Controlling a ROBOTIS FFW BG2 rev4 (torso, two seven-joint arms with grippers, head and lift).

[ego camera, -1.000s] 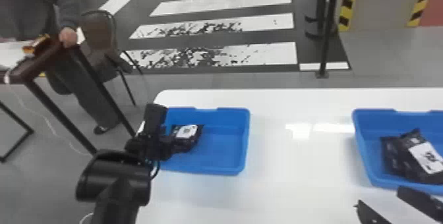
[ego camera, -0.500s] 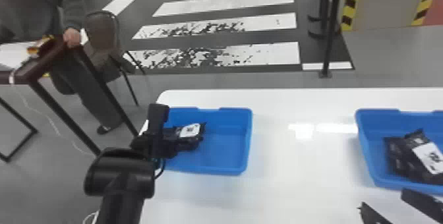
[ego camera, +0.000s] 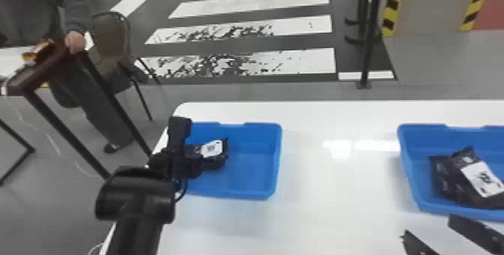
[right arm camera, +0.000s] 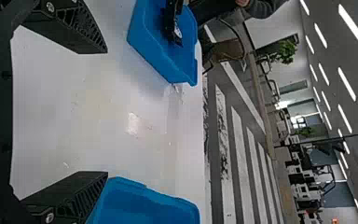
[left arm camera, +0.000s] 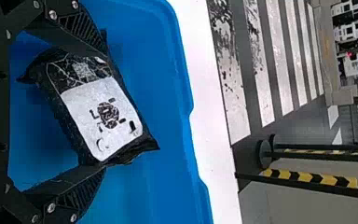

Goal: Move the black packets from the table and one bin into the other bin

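Note:
In the head view my left gripper [ego camera: 193, 162] is low inside the left blue bin [ego camera: 258, 183], beside a black packet [ego camera: 212, 149] with a white label. The left wrist view has this packet [left arm camera: 103, 112] lying between the wide-apart fingers of my left gripper [left arm camera: 105, 111]. At the lower right of the head view, my right gripper [ego camera: 428, 228] stands open and empty over the table, just in front of the right blue bin [ego camera: 416, 183], which holds black packets [ego camera: 482, 177]. The right wrist view has my right gripper [right arm camera: 107, 112] with bare table between its fingers.
The white table [ego camera: 337, 198] runs between and in front of the two bins. Beyond its left edge, a person's hand rests on a dark small table [ego camera: 41, 66], with a chair [ego camera: 112, 44] behind. A black post [ego camera: 369, 48] stands past the far edge.
My left arm has shifted slightly to the right, bringing its gripper a little closer over the packet. The whole head view has swayed slightly. My right gripper looks unchanged.

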